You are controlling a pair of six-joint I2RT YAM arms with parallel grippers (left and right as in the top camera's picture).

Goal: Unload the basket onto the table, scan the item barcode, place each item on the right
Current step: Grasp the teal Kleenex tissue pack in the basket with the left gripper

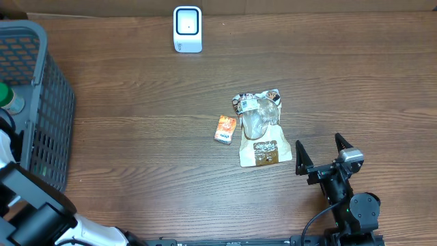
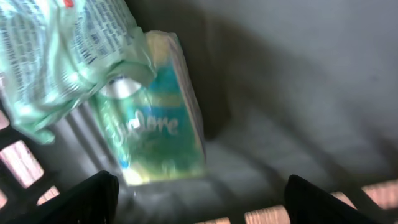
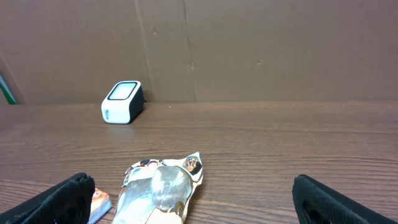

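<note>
Reaching down into the grey basket (image 1: 51, 116) at the left edge of the bench (image 1: 136, 157), the left gripper (image 2: 202, 190) hung with its fingers spread wide and nothing between them. It straddled a green packet (image 2: 158, 134) that lay on the basket floor, partly under a crinkled pale-green bag (image 2: 56, 56). That spread looked chosen to clear the packet's width before any pinch, so I judged the packet to be the item meant for scanning. Its visible face was blurred and showed no barcode.

The white scanner (image 1: 187, 29) stood at the bench's far edge, well apart from the basket, with its window turned upward. The item would therefore need lifting out and carrying across.

The right gripper (image 1: 318, 142) was held raised at the near right, fingers also wide apart and empty. It pointed towards a snack bag (image 1: 259, 130) and a small orange packet (image 1: 225, 128) lying just beside each other mid-bench, seemingly parked there to keep the way to the scanner free.
</note>
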